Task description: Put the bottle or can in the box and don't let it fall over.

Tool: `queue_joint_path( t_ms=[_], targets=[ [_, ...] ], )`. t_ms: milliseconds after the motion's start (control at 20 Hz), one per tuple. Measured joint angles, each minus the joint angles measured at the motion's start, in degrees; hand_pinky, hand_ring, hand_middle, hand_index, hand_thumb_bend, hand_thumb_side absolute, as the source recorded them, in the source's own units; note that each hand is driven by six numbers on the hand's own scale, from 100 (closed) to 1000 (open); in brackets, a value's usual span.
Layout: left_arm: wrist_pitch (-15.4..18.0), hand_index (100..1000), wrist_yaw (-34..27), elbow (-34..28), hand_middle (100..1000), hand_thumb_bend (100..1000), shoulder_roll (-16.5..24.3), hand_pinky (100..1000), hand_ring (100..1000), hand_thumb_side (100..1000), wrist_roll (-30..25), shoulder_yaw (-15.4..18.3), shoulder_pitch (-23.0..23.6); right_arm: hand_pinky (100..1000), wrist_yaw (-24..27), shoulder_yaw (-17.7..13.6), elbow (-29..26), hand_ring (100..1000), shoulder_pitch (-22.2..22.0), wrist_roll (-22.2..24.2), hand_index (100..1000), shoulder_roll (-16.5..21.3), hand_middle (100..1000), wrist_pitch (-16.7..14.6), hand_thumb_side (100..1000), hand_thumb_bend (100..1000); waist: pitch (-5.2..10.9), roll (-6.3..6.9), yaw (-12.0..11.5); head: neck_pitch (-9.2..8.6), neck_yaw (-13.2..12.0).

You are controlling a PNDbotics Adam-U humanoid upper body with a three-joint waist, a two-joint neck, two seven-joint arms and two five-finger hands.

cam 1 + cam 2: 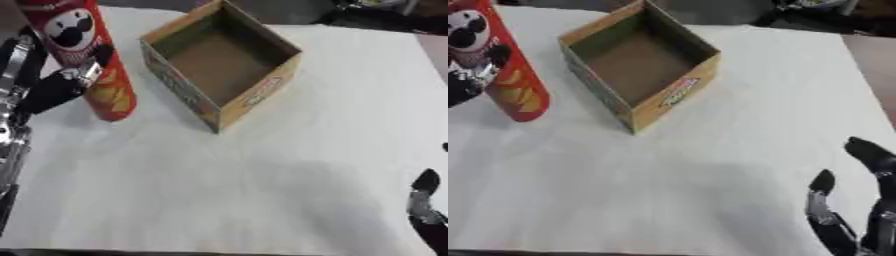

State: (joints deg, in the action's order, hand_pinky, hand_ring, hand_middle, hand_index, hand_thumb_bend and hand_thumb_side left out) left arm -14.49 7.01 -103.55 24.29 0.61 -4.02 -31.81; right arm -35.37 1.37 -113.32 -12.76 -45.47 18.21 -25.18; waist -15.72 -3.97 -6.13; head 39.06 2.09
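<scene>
A tall red crisps can (92,60) with a moustached face on it stands tilted at the left of the white table (289,180). My left hand (48,82) is curled round its middle, thumb across the front. Whether the can's base touches the table I cannot tell. Just right of the can sits an open cardboard box (223,62), empty, its brown floor showing. My right hand (855,220) is open above the table, at the lower right corner of my view, fingers up, far from both.
Dark objects lie beyond the table's far right edge (376,15). The table's right edge runs down past a brownish floor strip (877,65).
</scene>
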Motion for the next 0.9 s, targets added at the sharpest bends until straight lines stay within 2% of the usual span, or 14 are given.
queue_joint_path(
  t_ms=[200, 450, 650, 900],
  targets=[
    [-1.04, 531, -0.71, -1.64, 864, 100, 0.01, 1000, 1000, 450, 0.12, -0.14, -2.33, 847, 0.56, -1.84, 0.0, 729, -1.36, -0.58, 787, -1.07, 746, 0.58, 413, 100, 0.14, 0.18, 0.31, 0.23, 0.07],
    [-2.09, 532, -1.44, -1.39, 863, 100, -0.41, 1000, 1000, 467, 0.11, -1.14, -7.61, 851, 2.55, -4.27, 0.0, 731, -2.24, -0.98, 789, -1.9, 748, 0.98, 426, 100, 0.44, 0.57, 1.57, 0.67, 0.29],
    [-2.37, 531, -1.28, 1.59, 861, 100, -2.21, 1000, 1000, 468, 0.09, -2.53, -12.99, 848, 3.94, -5.81, 0.0, 728, -2.98, -0.74, 786, -1.91, 743, 0.74, 414, 100, 0.44, 0.98, 3.24, 0.67, -0.6],
    [-1.66, 530, -0.11, 7.59, 860, 100, -4.81, 1000, 1000, 492, 0.42, -3.95, -18.84, 847, 4.08, -6.22, 0.0, 727, -2.94, -0.26, 785, -1.91, 741, 0.26, 410, 100, 0.42, 1.12, 4.86, 0.56, -2.41]
  ],
)
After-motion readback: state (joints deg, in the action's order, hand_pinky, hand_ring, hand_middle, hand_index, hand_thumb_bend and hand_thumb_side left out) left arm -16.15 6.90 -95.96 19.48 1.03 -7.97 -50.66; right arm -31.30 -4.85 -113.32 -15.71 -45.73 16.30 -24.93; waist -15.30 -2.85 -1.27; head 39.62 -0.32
